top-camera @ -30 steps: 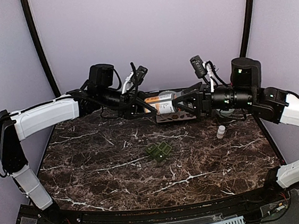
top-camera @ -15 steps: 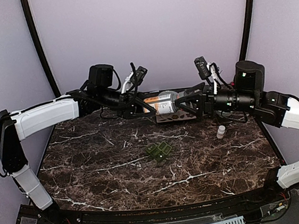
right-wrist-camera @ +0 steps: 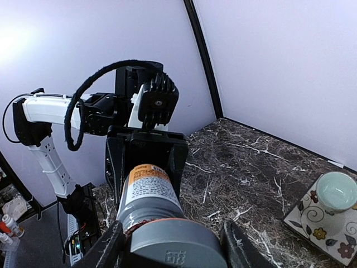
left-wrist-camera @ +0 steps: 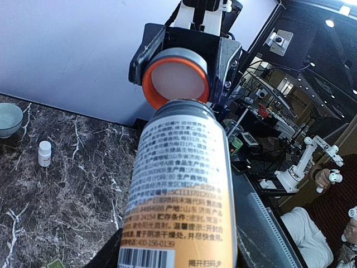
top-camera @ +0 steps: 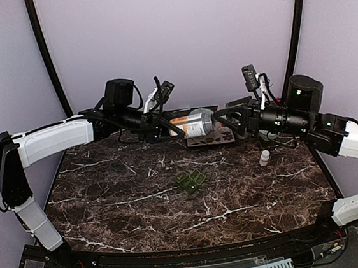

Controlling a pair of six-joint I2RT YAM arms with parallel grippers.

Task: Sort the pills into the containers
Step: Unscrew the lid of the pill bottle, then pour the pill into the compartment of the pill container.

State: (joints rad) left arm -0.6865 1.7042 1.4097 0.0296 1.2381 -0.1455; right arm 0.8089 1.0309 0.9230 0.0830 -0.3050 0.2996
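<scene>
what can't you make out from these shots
Bottle: contents hidden by its opaque wall; mouth faces away in left wrist view, cap blocks it in right wrist view.
Pill organiser: too small in top view to tell which lids are open.
Left gripper: bottle and bottom edge hide its fingers in left wrist view.
Small white bottle: label too small to read.

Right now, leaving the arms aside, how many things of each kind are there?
Bottles: 2 (labelled bottle, small white bottle)
Grey cap: 1
Green pill organiser: 1
Patterned mat: 1
Pale green bowls: 2 (bowl on mat, bowl on marble)
Total: 7
</scene>
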